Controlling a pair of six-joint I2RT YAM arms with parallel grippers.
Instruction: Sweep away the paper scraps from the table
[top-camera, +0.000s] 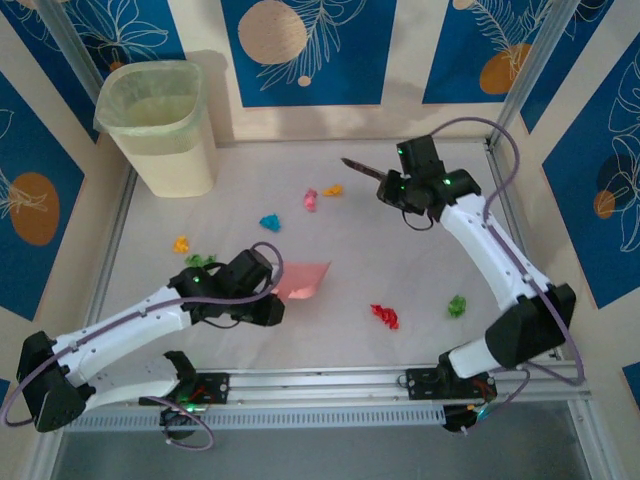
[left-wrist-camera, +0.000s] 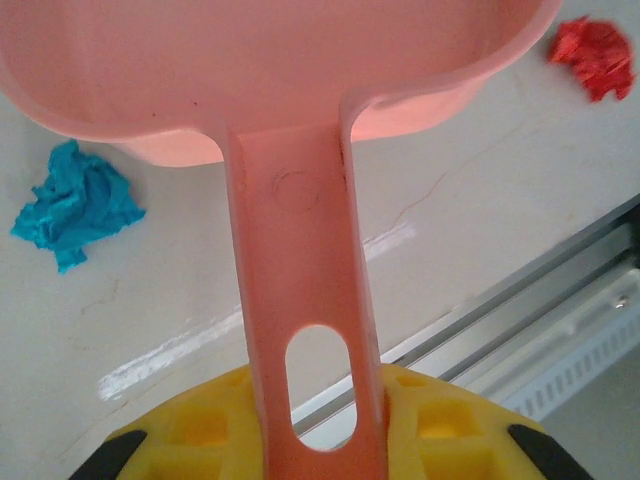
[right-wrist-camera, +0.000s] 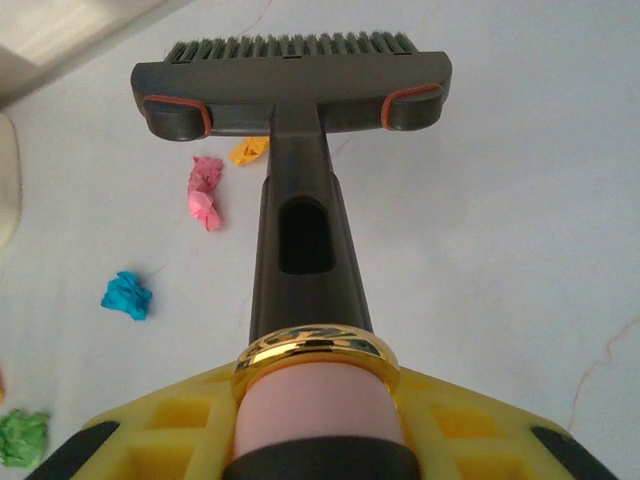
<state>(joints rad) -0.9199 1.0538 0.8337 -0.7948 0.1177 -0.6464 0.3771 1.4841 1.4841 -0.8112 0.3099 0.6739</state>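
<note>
The walls (top-camera: 310, 50) are beige with big blue patches. The blue has white leaf drawings and round orange spots (top-camera: 35, 207). Shiny metal posts (top-camera: 535, 70) stand in the far corners. A pale, see-through bin (top-camera: 160, 125) sits in the far left corner of the whitish worktop (top-camera: 400, 260). The light is soft.

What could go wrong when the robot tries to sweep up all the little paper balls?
A hard stroke of the brush could flick the pink scrap or the orange scrap past the dustpan, which waits well away from them.
The green scrap lies right beside the left arm, behind the dustpan, so the arm might knock it further off.
The red scrap sits nearer the front rail and could get pushed against it.
</note>
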